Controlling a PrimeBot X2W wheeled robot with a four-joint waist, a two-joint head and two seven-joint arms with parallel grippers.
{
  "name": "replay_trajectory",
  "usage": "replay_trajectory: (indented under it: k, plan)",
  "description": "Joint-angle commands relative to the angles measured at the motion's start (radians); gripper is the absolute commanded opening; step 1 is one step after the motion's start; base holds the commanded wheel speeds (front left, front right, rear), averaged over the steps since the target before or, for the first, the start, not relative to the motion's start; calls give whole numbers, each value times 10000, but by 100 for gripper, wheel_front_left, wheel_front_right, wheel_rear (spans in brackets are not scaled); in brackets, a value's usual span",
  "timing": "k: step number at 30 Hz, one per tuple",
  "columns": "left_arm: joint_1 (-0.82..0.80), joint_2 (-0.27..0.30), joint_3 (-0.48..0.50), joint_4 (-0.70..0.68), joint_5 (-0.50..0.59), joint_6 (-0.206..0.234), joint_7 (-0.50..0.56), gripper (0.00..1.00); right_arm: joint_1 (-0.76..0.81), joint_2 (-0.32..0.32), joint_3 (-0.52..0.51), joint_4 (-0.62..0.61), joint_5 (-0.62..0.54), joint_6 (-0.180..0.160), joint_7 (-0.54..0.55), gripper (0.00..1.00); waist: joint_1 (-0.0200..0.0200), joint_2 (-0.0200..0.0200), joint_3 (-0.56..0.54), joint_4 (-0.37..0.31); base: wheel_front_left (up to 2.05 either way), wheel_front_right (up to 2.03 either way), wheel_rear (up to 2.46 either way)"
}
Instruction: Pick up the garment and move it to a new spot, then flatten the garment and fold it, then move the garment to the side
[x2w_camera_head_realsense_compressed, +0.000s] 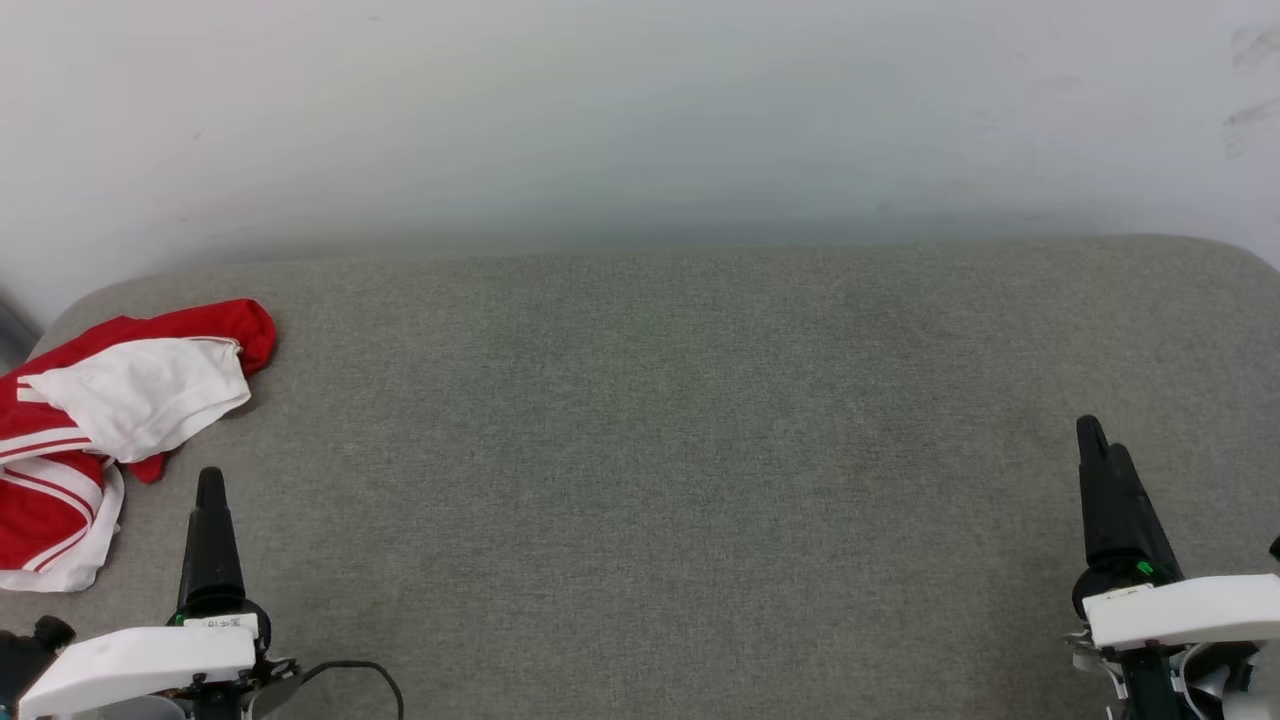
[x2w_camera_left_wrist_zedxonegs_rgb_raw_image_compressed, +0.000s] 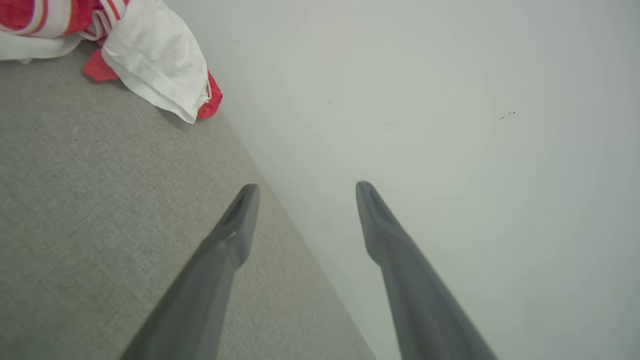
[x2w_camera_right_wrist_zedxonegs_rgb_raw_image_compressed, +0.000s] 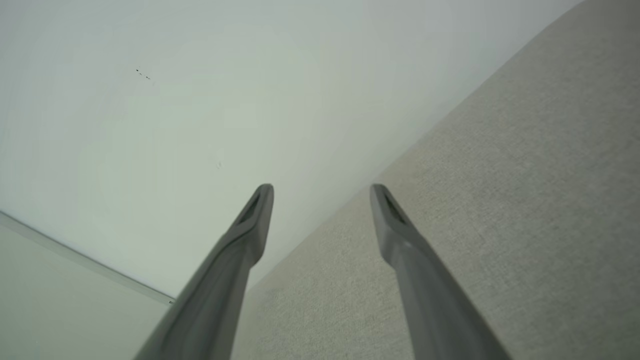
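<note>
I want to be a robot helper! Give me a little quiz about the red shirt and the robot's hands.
1. True or false: the jersey lies crumpled at the left end of the grey fabric surface.
2. Which is nearer the jersey? A) left gripper B) right gripper
3. Fill in: both grippers hold nothing, and their jaws are ____.

Key: 1 true; 2 A; 3 open.

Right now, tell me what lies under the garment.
The garment lies crumpled on the grey cushioned surface, at its left edge. Its white lining is turned up over the red fabric. Whatever else may lie beneath the heap is covered.
</note>
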Motion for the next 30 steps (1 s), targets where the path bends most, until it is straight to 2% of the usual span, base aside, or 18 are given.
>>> replay_trajectory:
  k: [1, 12, 18, 30]
  plan:
    - [-54, 30, -42, -354, 372, 59, -85, 100, -181, -15, 25, -292, -490, 0, -106, 100, 0, -1, 12, -3, 0, 0, 0]
    - [324, 33, -1073, -1536, 2988, 410, -446, 100, -58, -13, 446, -1062, -3147, 0, -465, 100, 0, -1, 87, -47, 0, 0, 0]
    - [403, 33, -1569, -2164, 4478, 953, -628, 100, 24, -11, 499, -1247, -4103, 0, -649, 100, 0, -1, 120, -85, 0, 0, 0]
    - [574, 95, -2608, -2712, 6767, 882, -958, 100, 196, -7, 493, -1236, -5509, 0, -984, 100, 0, -1, 173, -122, 0, 0, 0]
